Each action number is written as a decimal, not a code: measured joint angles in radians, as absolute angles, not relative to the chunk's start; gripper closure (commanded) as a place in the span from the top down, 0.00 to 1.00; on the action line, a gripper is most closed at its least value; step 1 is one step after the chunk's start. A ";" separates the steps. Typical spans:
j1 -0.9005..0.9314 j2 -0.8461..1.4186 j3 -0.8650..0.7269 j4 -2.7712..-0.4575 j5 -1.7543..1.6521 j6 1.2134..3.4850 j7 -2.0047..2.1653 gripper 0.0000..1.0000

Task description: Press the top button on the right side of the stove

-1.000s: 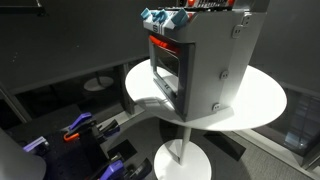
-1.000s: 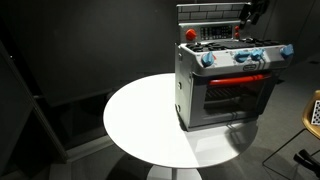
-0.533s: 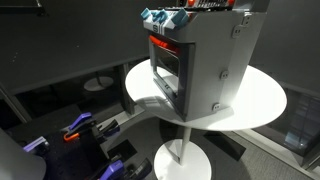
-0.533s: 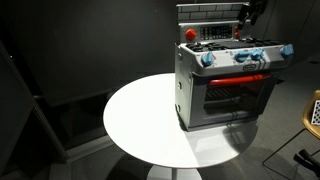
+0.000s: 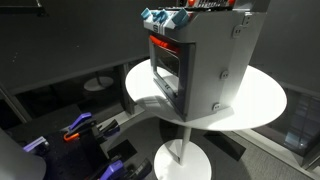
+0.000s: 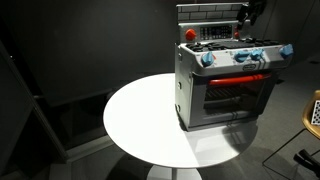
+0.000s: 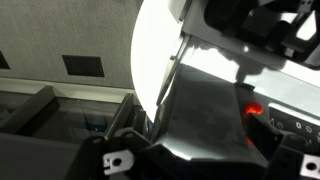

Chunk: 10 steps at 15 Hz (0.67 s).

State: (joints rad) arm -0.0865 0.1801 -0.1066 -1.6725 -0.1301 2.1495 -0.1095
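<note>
Grey stove (image 5: 212, 60), dark window (image 6: 236, 96), red handle, white table (image 5: 266, 97)

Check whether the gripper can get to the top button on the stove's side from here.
Probably yes. The gripper hangs above the back of the stove, and the top button sits at the right end of the back control panel, right by the gripper's finger.

stove (image 5: 200, 62) on table (image 5: 268, 100), toward its edge

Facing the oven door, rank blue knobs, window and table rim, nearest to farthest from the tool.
1. Blue knobs, along the top front edge, below the tool.
2. Window, lower down.
3. Table rim, far left.
</note>
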 measured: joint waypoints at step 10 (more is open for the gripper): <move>-0.092 0.114 -0.109 -1.669 -0.130 1.956 -0.109 1.00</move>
